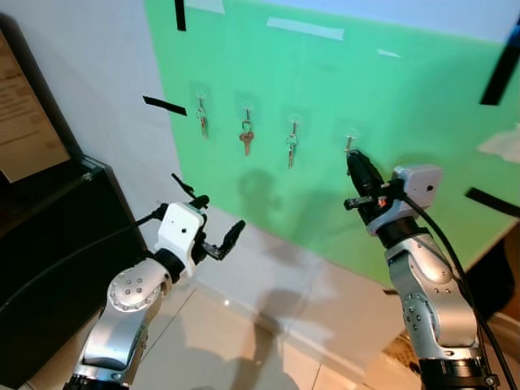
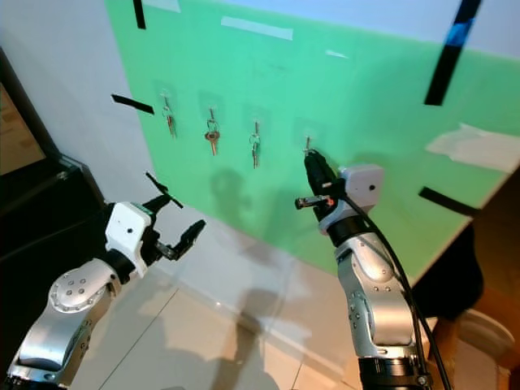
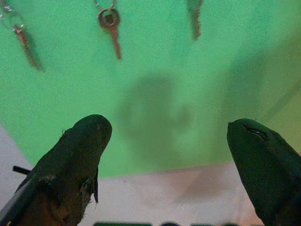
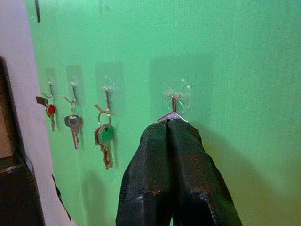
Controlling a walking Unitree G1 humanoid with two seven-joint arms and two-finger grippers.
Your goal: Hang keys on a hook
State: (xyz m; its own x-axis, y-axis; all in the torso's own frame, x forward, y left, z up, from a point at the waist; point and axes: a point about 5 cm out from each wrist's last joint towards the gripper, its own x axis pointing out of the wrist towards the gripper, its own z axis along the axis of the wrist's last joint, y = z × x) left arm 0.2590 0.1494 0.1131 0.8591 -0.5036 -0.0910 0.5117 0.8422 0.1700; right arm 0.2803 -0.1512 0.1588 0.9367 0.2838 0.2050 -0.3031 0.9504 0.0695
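The key ring [image 4: 172, 117] is pinched between the tips of the right gripper [image 4: 170, 128], and only a thin sliver of metal shows above the black fingertips; the rest of the keys is hidden inside the grip. That sliver sits directly below the fourth hook [image 4: 175, 98], touching or almost touching its lower end (the exact contact cannot be resolved). The right gripper's fingers are pressed together with no visible gap, closed on the ring, and the arm is raised against the green wall panel [image 1: 406, 146]. Handling judgement: a key set is light, rigid and smooth metal, so it will tend to pivot or slip in a tip pinch; the ring is the correct place to hold, leaving its open loop free to pass over the hook's upturned end. The hook appears to be a small clear adhesive type, so sideways force should be kept low. Three other hooks to the robot's left already carry keys: a set with a green tag [image 4: 104, 134], a plain silver key [image 4: 74, 125] and one with a red tag [image 4: 51, 110]. The left gripper [image 1: 213, 230] is held low, well apart from the hooks, with its fingers spread wide and nothing between them.
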